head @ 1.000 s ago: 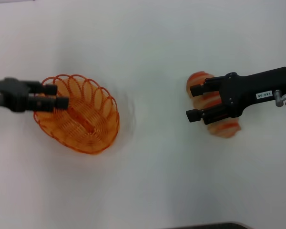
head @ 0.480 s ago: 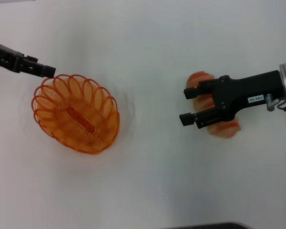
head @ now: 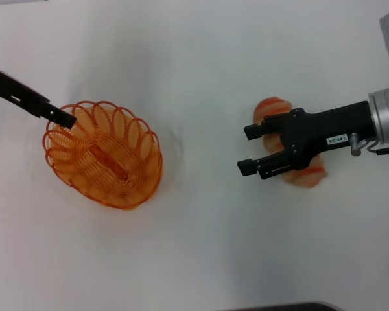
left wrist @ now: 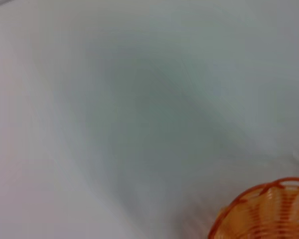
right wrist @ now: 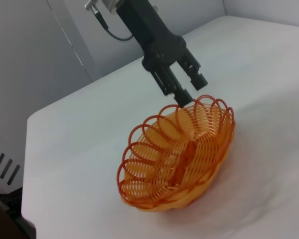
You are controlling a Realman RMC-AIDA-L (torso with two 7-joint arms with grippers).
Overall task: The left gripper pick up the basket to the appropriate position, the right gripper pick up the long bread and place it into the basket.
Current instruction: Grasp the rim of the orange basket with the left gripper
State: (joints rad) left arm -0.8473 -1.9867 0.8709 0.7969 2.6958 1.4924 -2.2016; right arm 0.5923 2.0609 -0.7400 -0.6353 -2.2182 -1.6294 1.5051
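The orange wire basket [head: 104, 154] sits on the white table at the left; it also shows in the right wrist view [right wrist: 179, 159], and its rim shows in the left wrist view [left wrist: 269, 209]. My left gripper [head: 59, 117] reaches in from the far left, its tip at the basket's far-left rim. In the right wrist view the left gripper [right wrist: 189, 89] has its fingers apart just above the rim. The long bread [head: 305, 176] lies at the right, mostly hidden under my right gripper [head: 249, 149]. That gripper is open and empty, its fingertips past the bread's left side.
The white table [head: 201, 246] spreads between basket and bread. A dark edge [head: 285, 306] shows at the table's near side. A grey wall and a cabinet [right wrist: 20, 74] stand beyond the table's left end.
My left gripper left the basket's left rim, swung up and away, then came back with its tip at the far-left rim. My right gripper shifted slightly left over the bread. The basket stayed put.
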